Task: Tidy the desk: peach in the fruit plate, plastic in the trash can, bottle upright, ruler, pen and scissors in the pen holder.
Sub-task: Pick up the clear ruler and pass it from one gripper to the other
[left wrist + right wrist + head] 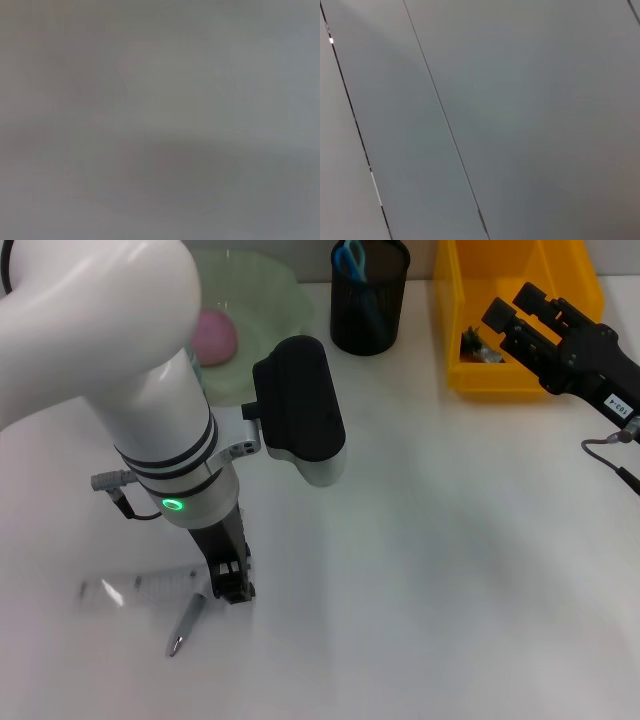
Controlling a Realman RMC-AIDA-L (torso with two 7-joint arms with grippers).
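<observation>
Two items remain at seven o'clock on the counter (420, 570), the clear ruler (140, 588) and pen (186, 624), with the left gripper (230, 585) lowered beside both (finger state unclear), presumably for pen-holder (369, 300) delivery.

The plain white worktop (450, 570) carries a pale green glass fruit plate (265, 295), a black mesh pen holder (368, 310) and a yellow plastic bin (520, 370) along its far edge. Near its left edge lie a clear transparent ruler (135, 590) and a grey pen (186, 623).
</observation>
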